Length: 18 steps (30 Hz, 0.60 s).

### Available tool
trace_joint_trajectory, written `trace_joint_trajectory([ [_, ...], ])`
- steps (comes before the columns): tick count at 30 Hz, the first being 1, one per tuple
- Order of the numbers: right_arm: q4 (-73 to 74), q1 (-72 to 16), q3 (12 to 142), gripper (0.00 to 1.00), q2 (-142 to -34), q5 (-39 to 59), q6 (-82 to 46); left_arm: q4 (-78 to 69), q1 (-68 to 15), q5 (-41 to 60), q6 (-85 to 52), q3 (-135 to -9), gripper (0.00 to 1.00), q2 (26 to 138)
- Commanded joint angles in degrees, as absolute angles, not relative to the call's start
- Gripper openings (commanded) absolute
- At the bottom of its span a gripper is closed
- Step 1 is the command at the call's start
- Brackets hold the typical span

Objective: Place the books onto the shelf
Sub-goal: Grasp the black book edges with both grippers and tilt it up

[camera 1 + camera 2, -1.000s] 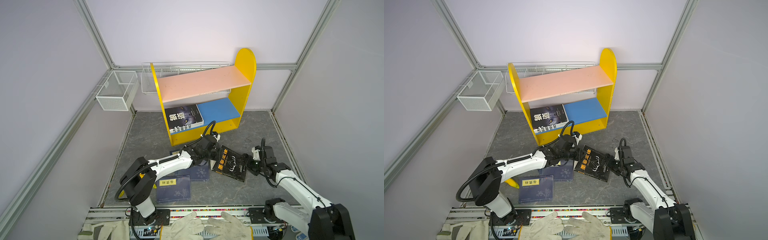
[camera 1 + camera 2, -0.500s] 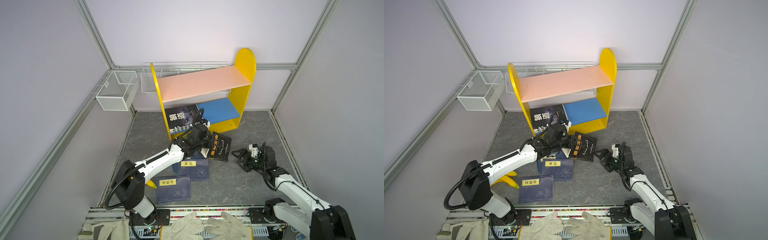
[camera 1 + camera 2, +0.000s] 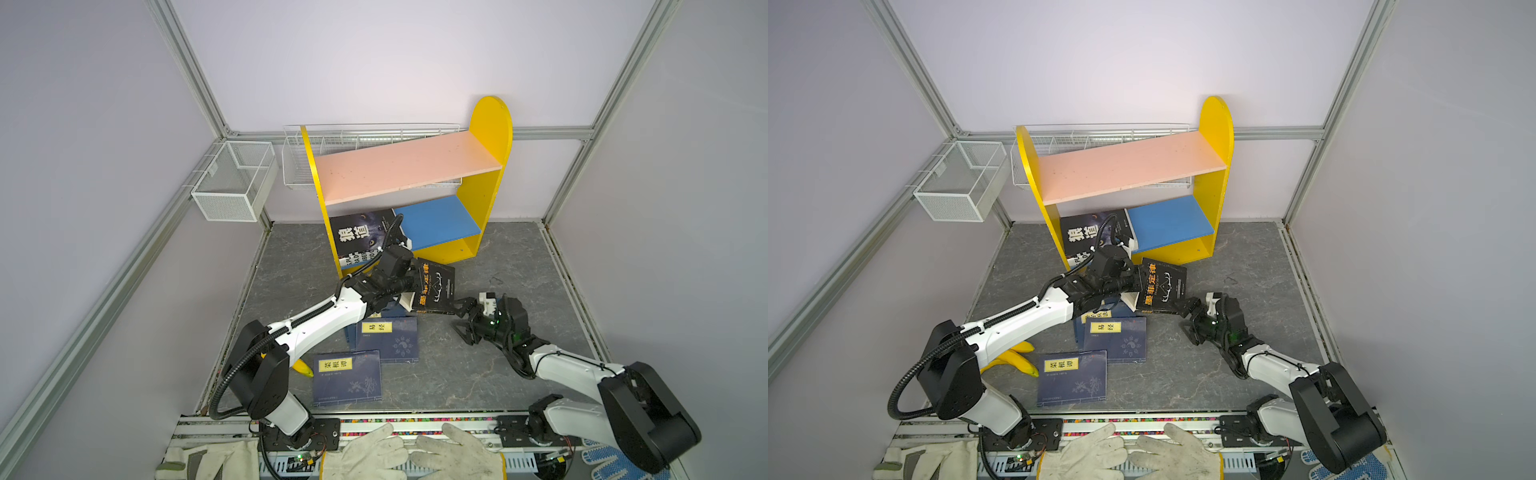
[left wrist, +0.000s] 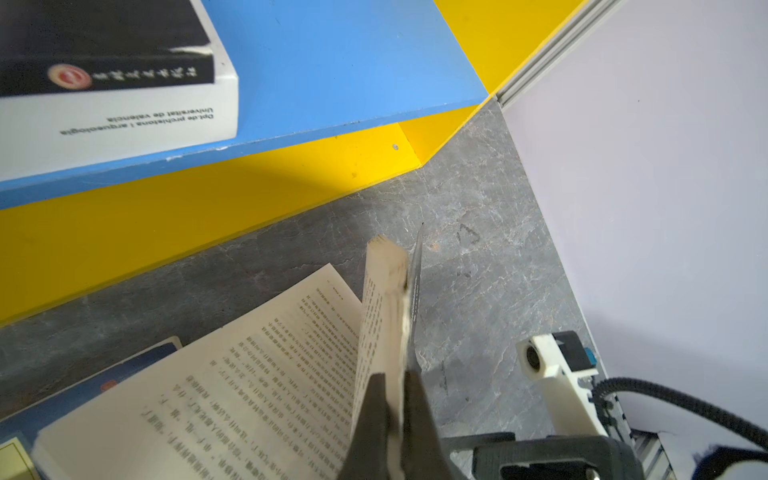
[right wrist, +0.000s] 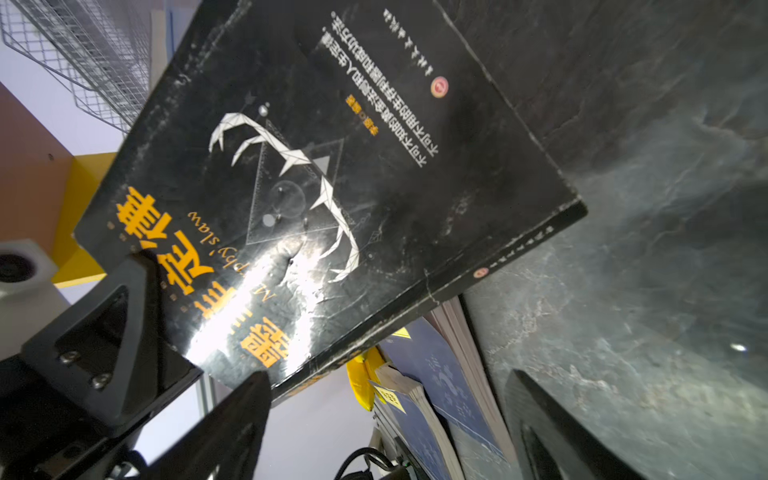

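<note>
My left gripper (image 3: 415,283) (image 4: 392,380) is shut on a black book with an orange title (image 3: 435,289) (image 3: 1163,286) (image 5: 332,166), held tilted above the floor just in front of the shelf (image 3: 490,124) (image 3: 1216,124). Its pages (image 4: 257,374) hang open. A second black book (image 3: 360,235) lies on a thick white book (image 4: 124,112) on the blue lower board (image 3: 438,226) (image 4: 332,62). Navy books (image 3: 388,338) (image 3: 347,376) (image 3: 1115,338) lie on the floor. My right gripper (image 3: 463,321) (image 5: 386,376) stands open beside the held book's lower corner.
Two white wire baskets (image 3: 232,183) (image 3: 365,137) hang on the back walls. A yellow banana (image 3: 303,368) (image 3: 1013,359) lies by the left arm's base. White gloves (image 3: 415,457) rest at the front rail. The pink upper board (image 3: 407,166) is bare.
The left gripper has lifted the black book off the floor, carried it toward the shelf and tipped it up. The right gripper has followed the book's edge.
</note>
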State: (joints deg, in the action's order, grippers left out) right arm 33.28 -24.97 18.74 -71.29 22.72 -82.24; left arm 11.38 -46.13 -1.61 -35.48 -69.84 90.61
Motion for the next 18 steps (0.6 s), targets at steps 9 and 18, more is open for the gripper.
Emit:
trace_joint_trajectory([
  [9, 58.65, -28.06, 17.95, 0.97, -88.81, 16.00, -97.91, 5.37, -46.05, -4.72, -40.78, -66.98, 0.00, 86.71],
  [18, 82.18, -29.86, 22.34, 0.74, -111.96, 14.33, -101.60, 4.61, -46.04, -6.86, -46.44, -58.14, 0.00, 83.92],
])
